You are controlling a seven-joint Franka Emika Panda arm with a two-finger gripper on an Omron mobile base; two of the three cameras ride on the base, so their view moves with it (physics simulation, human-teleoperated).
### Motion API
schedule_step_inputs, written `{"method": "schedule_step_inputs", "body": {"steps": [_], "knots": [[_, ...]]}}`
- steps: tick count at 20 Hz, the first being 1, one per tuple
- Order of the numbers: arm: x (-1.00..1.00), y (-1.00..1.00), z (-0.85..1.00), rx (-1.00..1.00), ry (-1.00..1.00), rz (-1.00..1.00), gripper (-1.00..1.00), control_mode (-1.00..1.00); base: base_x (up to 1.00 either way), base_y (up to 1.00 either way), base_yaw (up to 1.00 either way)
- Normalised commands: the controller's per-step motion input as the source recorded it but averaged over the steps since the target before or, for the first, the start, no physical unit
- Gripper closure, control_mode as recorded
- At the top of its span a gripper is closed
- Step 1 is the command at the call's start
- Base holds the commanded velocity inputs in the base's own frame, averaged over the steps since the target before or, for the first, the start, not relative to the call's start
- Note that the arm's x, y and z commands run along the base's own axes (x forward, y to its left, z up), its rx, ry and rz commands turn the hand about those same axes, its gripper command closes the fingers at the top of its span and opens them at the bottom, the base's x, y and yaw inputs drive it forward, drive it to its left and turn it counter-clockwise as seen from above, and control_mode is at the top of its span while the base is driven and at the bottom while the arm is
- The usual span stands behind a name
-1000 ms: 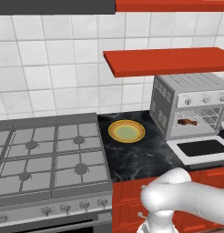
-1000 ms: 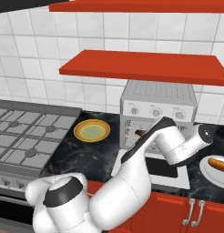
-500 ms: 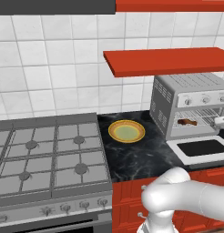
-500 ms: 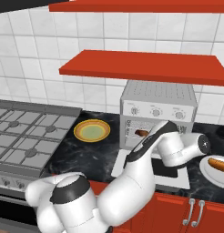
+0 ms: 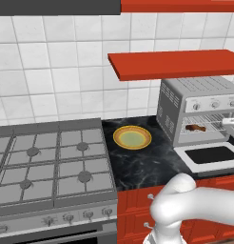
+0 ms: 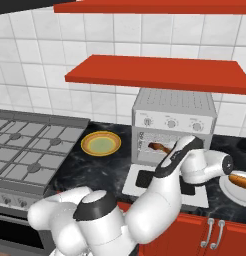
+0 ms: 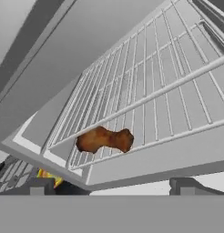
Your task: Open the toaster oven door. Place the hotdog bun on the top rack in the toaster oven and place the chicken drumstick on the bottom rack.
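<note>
Hand view: gripper (image 7: 114, 184) fingers spread wide, gripping nothing, tips just outside the oven (image 5: 197, 107) mouth. Drumstick (image 7: 104, 139) lies on a wire rack (image 7: 145, 98) inside the cavity, near its front left corner; which level it is I cannot tell. Left base view: door (image 5: 211, 156) lies flat, fully open, glass facing up, drumstick (image 5: 195, 127) visible on the rack behind it. Right base view: bun (image 6: 241, 180) rests on a white plate (image 6: 230, 191) on the counter, right of the oven (image 6: 173, 120); yellow plate (image 6: 100, 144) sits left of it, beside the stove (image 6: 30, 150)

White tiled wall (image 5: 52, 71), red shelf (image 5: 176, 64)
</note>
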Motion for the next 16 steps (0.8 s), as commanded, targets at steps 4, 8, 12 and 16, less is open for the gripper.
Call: {"method": "schedule_step_inputs", "body": {"steps": [4,8,12,16], "knots": [[0.40,0.00,-0.12,0.00,0.00,-0.13,-1.00,-1.00,0.00,0.00,0.00],[0.33,-0.10,-0.13,0.00,0.00,-0.15,-1.00,-1.00,0.00,0.00,0.00],[0.36,-0.02,-0.21,0.00,-0.05,-0.13,-1.00,-1.00,0.00,0.00,0.00],[0.24,-0.02,-0.21,0.00,-0.06,-0.08,-1.00,-1.00,0.00,0.00,0.00]]}}
